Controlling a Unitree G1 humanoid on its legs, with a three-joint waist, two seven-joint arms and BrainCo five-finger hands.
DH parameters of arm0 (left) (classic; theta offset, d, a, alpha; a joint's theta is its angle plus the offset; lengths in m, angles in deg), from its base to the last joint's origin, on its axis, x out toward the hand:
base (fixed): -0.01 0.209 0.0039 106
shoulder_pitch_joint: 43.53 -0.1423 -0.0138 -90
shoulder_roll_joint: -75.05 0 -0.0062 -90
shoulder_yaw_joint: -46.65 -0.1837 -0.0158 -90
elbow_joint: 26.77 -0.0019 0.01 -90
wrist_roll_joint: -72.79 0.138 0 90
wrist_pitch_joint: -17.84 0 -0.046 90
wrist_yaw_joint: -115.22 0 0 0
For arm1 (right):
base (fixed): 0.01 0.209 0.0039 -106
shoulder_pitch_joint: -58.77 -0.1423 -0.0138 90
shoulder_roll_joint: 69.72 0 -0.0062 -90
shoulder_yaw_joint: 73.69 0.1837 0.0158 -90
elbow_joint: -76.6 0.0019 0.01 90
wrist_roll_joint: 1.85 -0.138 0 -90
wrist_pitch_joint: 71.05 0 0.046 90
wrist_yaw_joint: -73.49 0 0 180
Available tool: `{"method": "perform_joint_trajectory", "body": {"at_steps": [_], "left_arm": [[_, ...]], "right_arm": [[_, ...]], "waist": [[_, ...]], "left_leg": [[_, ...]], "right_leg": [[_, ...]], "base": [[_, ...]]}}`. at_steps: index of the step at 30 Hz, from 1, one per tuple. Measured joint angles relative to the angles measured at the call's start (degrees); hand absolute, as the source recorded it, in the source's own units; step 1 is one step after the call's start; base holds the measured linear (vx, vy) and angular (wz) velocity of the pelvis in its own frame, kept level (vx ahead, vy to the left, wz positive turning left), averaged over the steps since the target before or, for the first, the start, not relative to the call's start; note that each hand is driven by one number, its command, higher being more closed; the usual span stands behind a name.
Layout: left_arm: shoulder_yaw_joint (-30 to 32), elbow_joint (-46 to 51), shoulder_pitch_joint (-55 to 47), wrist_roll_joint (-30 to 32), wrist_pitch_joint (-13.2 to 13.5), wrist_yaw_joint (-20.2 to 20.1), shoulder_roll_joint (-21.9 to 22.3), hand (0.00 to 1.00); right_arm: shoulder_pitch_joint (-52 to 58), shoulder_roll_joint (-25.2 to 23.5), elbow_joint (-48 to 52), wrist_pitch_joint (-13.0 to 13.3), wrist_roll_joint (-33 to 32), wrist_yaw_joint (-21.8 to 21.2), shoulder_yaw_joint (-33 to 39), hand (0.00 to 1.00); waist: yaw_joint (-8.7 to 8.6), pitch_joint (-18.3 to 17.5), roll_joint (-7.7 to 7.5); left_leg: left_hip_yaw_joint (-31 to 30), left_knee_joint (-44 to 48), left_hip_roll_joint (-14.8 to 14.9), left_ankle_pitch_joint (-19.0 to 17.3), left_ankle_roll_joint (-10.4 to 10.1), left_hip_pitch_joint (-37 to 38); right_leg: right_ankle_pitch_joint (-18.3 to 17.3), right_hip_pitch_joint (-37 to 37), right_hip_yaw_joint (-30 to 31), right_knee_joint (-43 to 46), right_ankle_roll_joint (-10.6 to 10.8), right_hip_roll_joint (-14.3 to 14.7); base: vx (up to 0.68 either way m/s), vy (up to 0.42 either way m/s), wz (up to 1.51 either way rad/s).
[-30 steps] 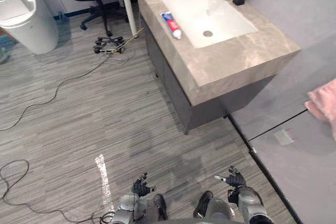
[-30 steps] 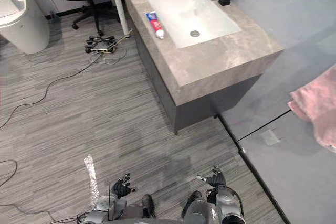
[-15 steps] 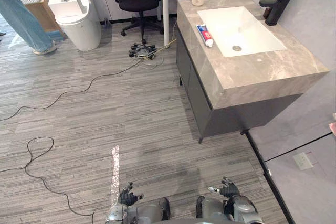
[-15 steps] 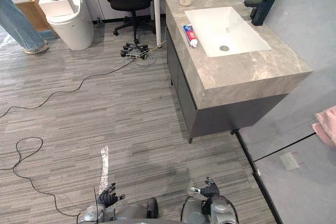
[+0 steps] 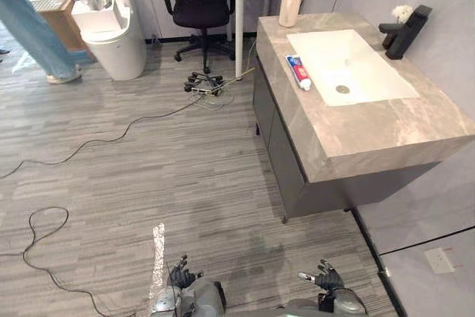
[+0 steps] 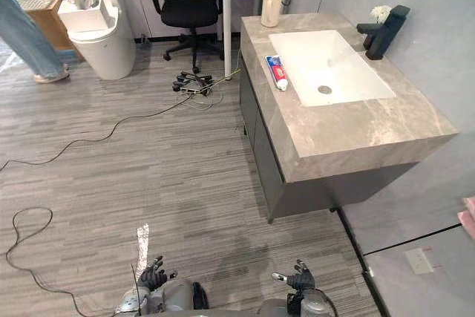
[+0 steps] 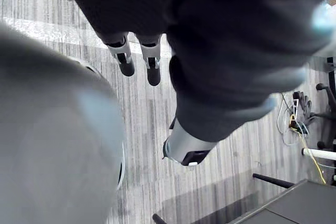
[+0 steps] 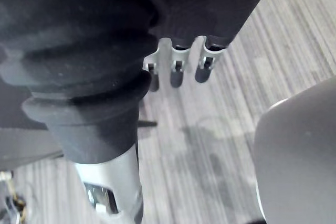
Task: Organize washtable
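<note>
On the washtable (image 5: pixel 371 130), a toothpaste tube (image 5: pixel 299 72) lies just beside the sink (image 5: pixel 352 57). Down low, the left hand (image 5: pixel 182 278) and right hand (image 5: pixel 326 278) hang loose-fingered, both empty.

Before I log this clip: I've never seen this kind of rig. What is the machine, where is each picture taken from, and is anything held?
It is a humanoid robot. The two wide pictures come from cameras in its head, looking down; the two close ones come from its wrists, looking past the fingers at the floor. The left robot hand and the right robot hand hang low, open, holding nothing. Ahead stands the washtable with a white sink. On it are a toothpaste tube beside the sink, a cup at the far corner and a black faucet. A person's legs show at far left.
</note>
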Motion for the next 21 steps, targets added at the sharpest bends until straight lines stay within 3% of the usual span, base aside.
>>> {"method": "perform_joint_trajectory", "body": {"at_steps": [2,3,7,10,12,13,14,15,16,18,21], "left_arm": [[-0.83,-0.14,0.06,-0.21,-0.04,0.09,-1.37,0.0],[-1.51,-0.14,0.1,-0.22,-0.01,0.13,-1.73,0.0],[-1.71,-0.22,-0.02,-0.21,0.01,0.31,-2.52,0.0],[-1.68,-1.39,-0.03,0.01,-0.02,0.34,-3.39,0.0],[-1.22,-1.57,0.58,0.03,0.02,0.06,-3.49,0.0],[-1.56,-2.04,0.85,0.27,0.02,0.18,-3.11,0.0],[-1.87,-3.45,0.43,0.39,-0.17,0.06,-2.42,0.0],[-1.38,-3.72,0.47,0.01,-0.23,-0.04,-2.7,0.0],[-0.79,-3.28,0.39,0.16,-0.2,0.34,-3.18,0.0],[0.86,-2.39,0.02,0.09,-0.25,0.82,-3.4,0.0],[2.25,-2.36,0.05,-0.1,-0.39,1.19,-3.08,0.0]], "right_arm": [[0.24,-0.8,-1.21,-0.15,0.02,-0.09,-0.37,0.0],[0.12,-0.86,-1.36,-0.32,0.06,-0.08,-0.33,0.0],[-0.61,-0.63,-3.42,-0.33,0.14,-0.03,0.03,0.0],[-0.57,-1.09,-3.47,-0.32,0.55,-0.04,-0.01,0.0],[-0.41,-1.52,-3.46,-0.39,0.51,0.01,0.18,0.0],[-0.18,-0.62,-2.92,-0.39,0.45,-0.1,0.3,0.0],[-0.15,0.48,-1.02,-0.08,0.58,-0.27,-0.08,0.0],[-0.52,-0.03,-0.61,0.03,0.61,-0.19,-0.4,0.0],[-0.8,-0.52,-0.61,0.18,0.68,-0.26,-0.4,0.0],[-0.6,-0.84,-0.8,0.24,1.11,-0.49,-1.22,0.0],[-0.46,-1.33,-0.61,0.97,1.25,-0.51,-0.92,0.0]], "waist": [[-0.01,-0.4,-1.61],[0.16,-0.39,-1.65],[1.52,-0.23,-1.5],[1.11,-0.48,-2.15],[1.13,0.24,-3.98],[0.84,0.53,-3.21],[-0.27,0.63,-0.08],[-0.35,1.02,-1.12],[-0.19,1.4,-2.1],[0.16,1.24,-2.88],[-0.11,1.4,-3.38]], "left_leg": [[0.2,-3.58,-3.34,1.48,1.03,1.05],[-0.04,-4.03,-4.34,1.76,1.23,1.27],[-0.26,-7.69,-5.0,3.97,-0.05,4.32],[-1.22,-15.19,-6.47,7.34,0.46,7.05],[0.13,-9.36,-8.6,3.48,3.33,5.71],[1.36,-2.67,-8.94,-0.47,5.35,6.35],[0.96,-3.98,-7.78,-5.76,4.88,9.13],[1.05,-3.7,-8.67,-6.72,4.7,9.97],[0.73,-5.54,-9.96,-7.1,5.21,12.35],[0.27,-7.88,-9.91,-6.97,5.49,14.16],[-1.27,-13.26,-9.94,-5.42,5.96,16.26]], "right_leg": [[1.22,1.53,-0.46,-3.62,1.67,-2.49],[1.65,2.66,-1.34,-4.9,2.35,-3.31],[4.05,4.92,-2.28,-6.0,2.36,-3.77],[5.2,4.66,-3.62,-6.52,2.69,-3.96],[2.2,3.53,-6.69,-4.38,4.76,-6.63],[-0.12,1.28,-6.69,3.63,5.56,-8.15],[-0.2,-4.2,-5.26,17.48,5.56,-7.32],[0.04,-6.63,-3.73,24.17,5.16,-8.69],[-0.06,-10.62,-1.78,32.15,3.18,-9.62],[-1.38,-14.26,-2.21,33.6,1.67,-7.95],[-1.6,-18.31,-4.97,23.83,0.91,-2.98]], "base": [[0.17,0.117,0.33],[0.13,0.089,0.39],[0.02,0.012,0.15],[-0.06,-0.067,0.13],[-0.01,0.033,0.11],[0.04,0.184,0.03],[0.03,0.212,0.05],[-0.03,0.202,0.12],[-0.02,0.098,0.16],[0.0,0.068,0.18],[0.08,0.076,0.19]]}}
